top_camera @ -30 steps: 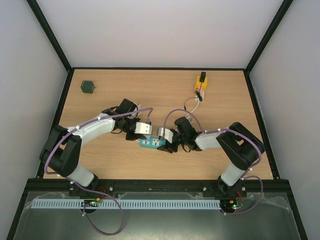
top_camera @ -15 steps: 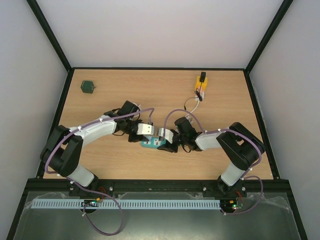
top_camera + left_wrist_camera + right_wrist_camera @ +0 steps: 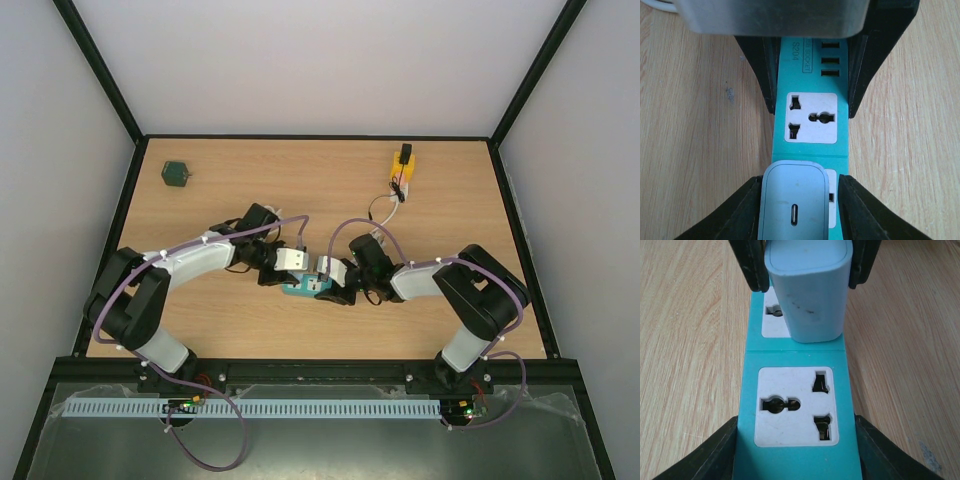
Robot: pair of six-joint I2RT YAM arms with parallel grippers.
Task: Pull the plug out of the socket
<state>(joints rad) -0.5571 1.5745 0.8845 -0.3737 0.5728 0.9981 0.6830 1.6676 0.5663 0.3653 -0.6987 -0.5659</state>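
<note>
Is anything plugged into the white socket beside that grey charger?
No, the white socket beside the grey charger shows only empty holes.

Black-and-white arms, purple cables

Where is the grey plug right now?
The grey plug sits near the centre of the top view, seated in the teal power strip, flanked by the left claw.

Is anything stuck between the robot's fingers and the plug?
Nothing visible. The left fingers flank the plug, one on each side, with no object between. The right fingers hold the strip.
</note>
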